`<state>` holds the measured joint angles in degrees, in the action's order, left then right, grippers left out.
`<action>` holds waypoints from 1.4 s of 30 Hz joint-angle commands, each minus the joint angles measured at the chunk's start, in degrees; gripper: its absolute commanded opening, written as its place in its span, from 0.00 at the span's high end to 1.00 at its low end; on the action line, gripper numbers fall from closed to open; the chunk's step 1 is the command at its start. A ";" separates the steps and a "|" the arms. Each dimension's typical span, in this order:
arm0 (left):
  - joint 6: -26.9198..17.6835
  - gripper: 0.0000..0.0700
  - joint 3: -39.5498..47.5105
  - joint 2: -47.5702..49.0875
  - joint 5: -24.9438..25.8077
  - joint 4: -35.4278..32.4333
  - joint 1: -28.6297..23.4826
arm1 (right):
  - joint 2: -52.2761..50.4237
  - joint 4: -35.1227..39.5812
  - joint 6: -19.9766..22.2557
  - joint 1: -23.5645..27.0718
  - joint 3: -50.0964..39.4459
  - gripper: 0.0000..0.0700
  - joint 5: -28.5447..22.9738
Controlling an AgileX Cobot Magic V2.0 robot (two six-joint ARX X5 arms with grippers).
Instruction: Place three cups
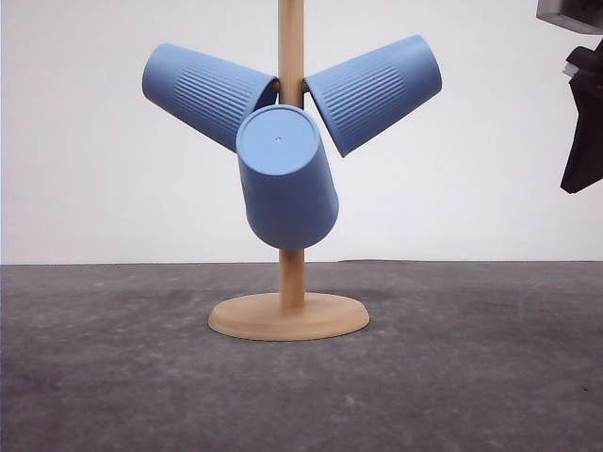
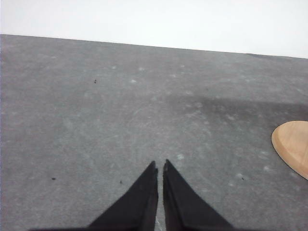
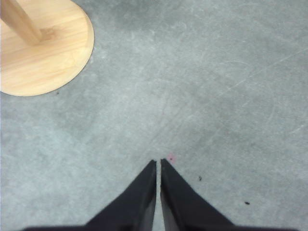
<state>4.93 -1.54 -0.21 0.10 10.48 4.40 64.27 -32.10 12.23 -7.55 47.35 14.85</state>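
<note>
Front view: three cups [image 1: 285, 179] hang on the wooden stand [image 1: 289, 315], bases outward, at table [image 1: 471, 377] centre. Left gripper [image 2: 160, 166] and right gripper [image 3: 158, 162] have fingers pressed together, empty, over bare table.

The wooden stand's post [image 1: 291, 47] is cut off by the upper frame edge in the front view, and its middle section is hidden behind the front cup [image 1: 285, 179]. The pegs carrying the left cup [image 1: 207, 92] and right cup [image 1: 377, 92] are concealed inside them. The right arm [image 1: 584, 113] is cropped at the frame edge. The stand base [image 2: 292, 147] is cropped in the left wrist view.
</note>
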 commanded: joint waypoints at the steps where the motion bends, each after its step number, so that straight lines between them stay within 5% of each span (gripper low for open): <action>1: -0.85 1.00 0.81 0.07 0.07 0.26 0.11 | 0.33 0.45 0.48 -0.17 0.33 0.99 0.11; 8: -0.85 1.00 0.81 0.07 0.07 0.27 0.11 | 0.33 0.46 0.74 -0.17 0.33 0.99 0.03; 11: -0.85 1.00 0.81 0.07 0.07 0.26 0.11 | -0.49 -0.36 4.91 -0.12 0.10 0.98 -2.04; 18: -0.85 1.00 0.81 0.02 0.07 0.26 0.11 | -18.50 7.99 6.54 1.70 -12.08 0.99 -2.97; 23: -0.85 1.00 0.81 0.02 0.07 0.27 0.11 | -34.26 13.73 0.66 3.80 -26.49 0.99 -3.91; 30: -0.85 1.00 0.81 0.02 0.07 0.26 0.11 | -52.69 18.88 -10.49 5.16 -40.18 0.99 -16.88; 34: -0.85 1.00 0.81 0.02 0.07 0.28 0.11 | -61.23 18.98 -11.93 5.16 -44.65 0.99 -20.99; 42: -0.85 1.00 0.74 0.02 0.04 0.26 0.11 | -64.06 22.50 -12.37 5.05 -46.66 0.99 -19.66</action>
<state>4.91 -1.54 -0.23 0.10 10.46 4.40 0.14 -9.70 1.11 -2.46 0.98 -5.45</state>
